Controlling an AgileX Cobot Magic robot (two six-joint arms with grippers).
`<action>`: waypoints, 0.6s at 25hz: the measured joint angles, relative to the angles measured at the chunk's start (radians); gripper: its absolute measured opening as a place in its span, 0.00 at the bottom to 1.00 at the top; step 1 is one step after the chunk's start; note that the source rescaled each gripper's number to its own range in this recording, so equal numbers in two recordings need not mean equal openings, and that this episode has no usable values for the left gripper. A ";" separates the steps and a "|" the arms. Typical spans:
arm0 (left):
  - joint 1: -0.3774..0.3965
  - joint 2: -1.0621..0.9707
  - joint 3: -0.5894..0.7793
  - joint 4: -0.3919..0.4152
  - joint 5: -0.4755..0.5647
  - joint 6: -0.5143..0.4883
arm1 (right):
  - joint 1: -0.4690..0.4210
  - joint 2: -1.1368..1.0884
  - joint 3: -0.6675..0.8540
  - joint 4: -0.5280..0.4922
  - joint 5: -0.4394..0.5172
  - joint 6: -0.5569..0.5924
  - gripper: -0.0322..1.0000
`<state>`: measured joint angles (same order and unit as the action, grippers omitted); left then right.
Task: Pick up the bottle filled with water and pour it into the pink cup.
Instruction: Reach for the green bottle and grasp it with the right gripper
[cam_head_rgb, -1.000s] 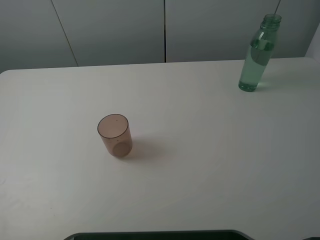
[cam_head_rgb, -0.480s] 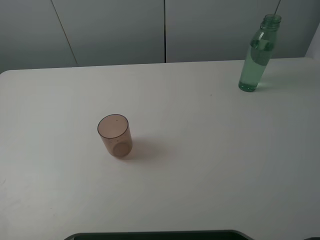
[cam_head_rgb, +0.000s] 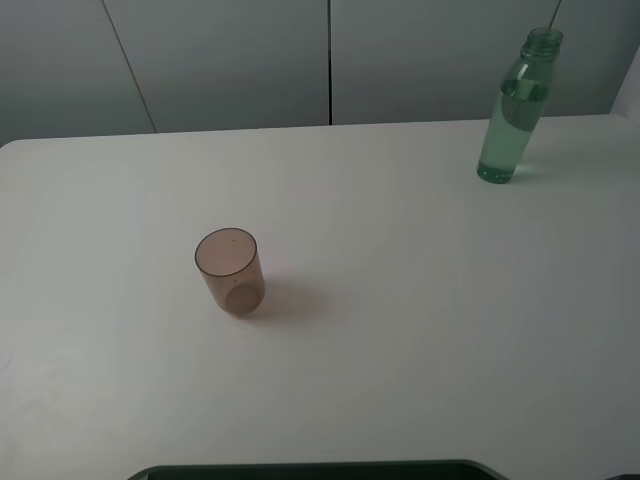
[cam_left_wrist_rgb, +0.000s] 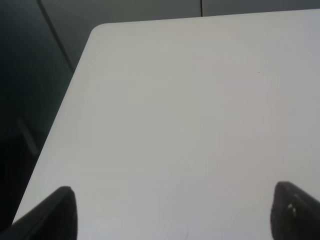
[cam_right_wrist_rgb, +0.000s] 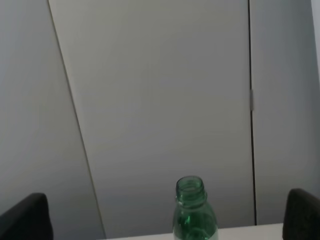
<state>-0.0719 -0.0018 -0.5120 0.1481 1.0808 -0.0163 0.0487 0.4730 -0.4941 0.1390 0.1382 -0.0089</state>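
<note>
The bottle (cam_head_rgb: 514, 110) stands upright at the table's far right, green-tinted, uncapped, mostly full of water. The pink cup (cam_head_rgb: 230, 271) stands upright left of the table's middle, empty as far as I can see. Neither gripper shows in the exterior high view. In the left wrist view my left gripper (cam_left_wrist_rgb: 172, 215) is open, its two dark fingertips (cam_left_wrist_rgb: 55, 212) wide apart over bare table near the left edge. In the right wrist view my right gripper (cam_right_wrist_rgb: 165, 217) is open, and the bottle's neck (cam_right_wrist_rgb: 192, 210) stands beyond it, between the fingertips (cam_right_wrist_rgb: 25, 217).
The white table (cam_head_rgb: 420, 300) fills the exterior high view. Grey wall panels (cam_head_rgb: 230, 60) stand behind its far edge. A dark base edge (cam_head_rgb: 310, 468) lies along the near side. The table's left edge (cam_left_wrist_rgb: 60, 125) drops off into dark space in the left wrist view.
</note>
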 joint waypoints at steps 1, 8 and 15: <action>0.000 0.000 0.000 0.000 0.000 0.000 | 0.000 0.032 0.025 -0.012 -0.076 0.009 1.00; 0.000 0.000 0.000 0.000 0.000 0.000 | 0.000 0.254 0.160 -0.112 -0.454 0.117 1.00; 0.000 0.000 0.000 0.000 0.000 0.000 | 0.000 0.573 0.229 -0.180 -0.773 0.180 1.00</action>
<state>-0.0719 -0.0018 -0.5120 0.1481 1.0808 -0.0163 0.0487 1.0465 -0.2649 -0.0408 -0.6350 0.1708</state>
